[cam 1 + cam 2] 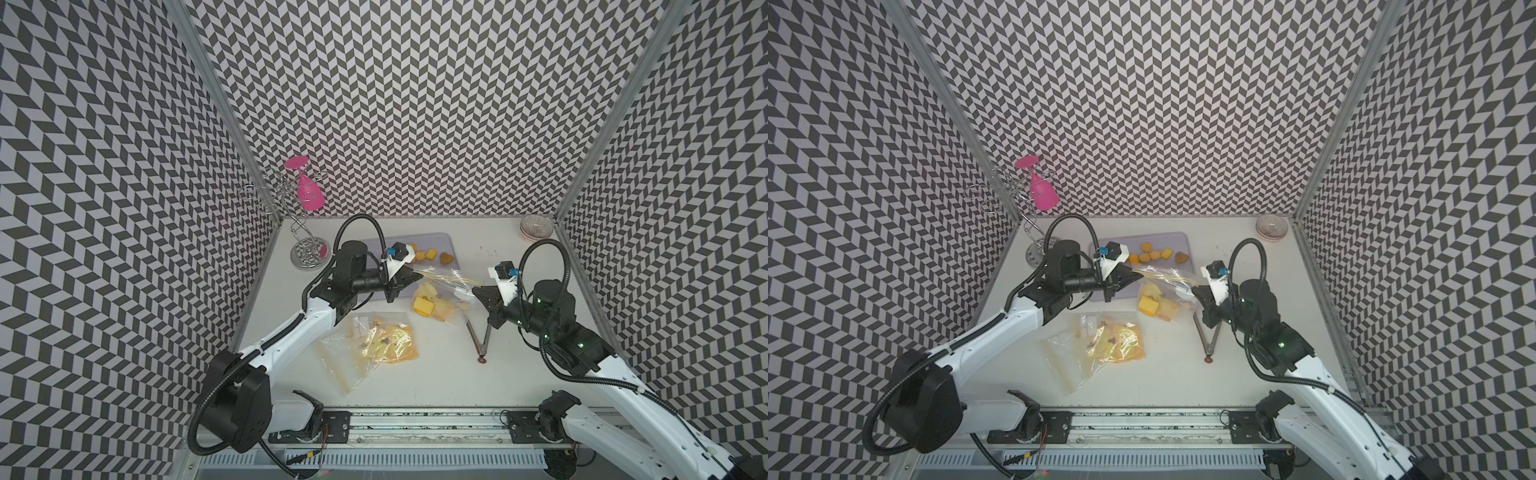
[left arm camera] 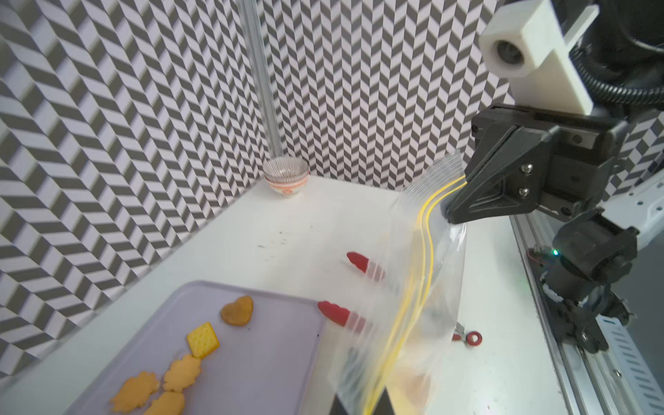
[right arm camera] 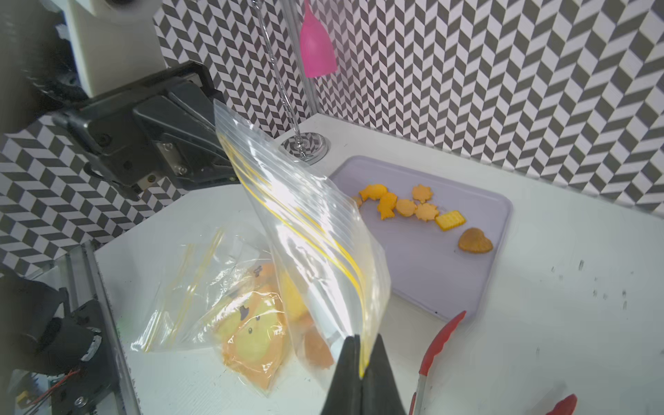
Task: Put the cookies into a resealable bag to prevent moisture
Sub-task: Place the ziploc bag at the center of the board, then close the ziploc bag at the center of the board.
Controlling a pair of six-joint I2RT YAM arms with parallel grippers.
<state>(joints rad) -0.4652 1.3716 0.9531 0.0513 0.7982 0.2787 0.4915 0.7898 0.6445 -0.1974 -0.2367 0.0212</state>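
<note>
Chevron walls round a white table (image 1: 449,382). Left gripper (image 1: 410,272) & right gripper (image 1: 478,288) each pinch an end of the zip bag (image 1: 440,286), stretched btwn them w/ some cookies (image 1: 424,306) inside; more sit on the lilac tray (image 1: 440,240) behind.

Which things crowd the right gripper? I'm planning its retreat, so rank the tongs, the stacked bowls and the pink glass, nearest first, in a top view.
From the right gripper, in a top view:
1. Tongs, lying just on its robot side.
2. Stacked bowls, in the far right corner.
3. Pink glass, hanging on the rack at the far left.
</note>
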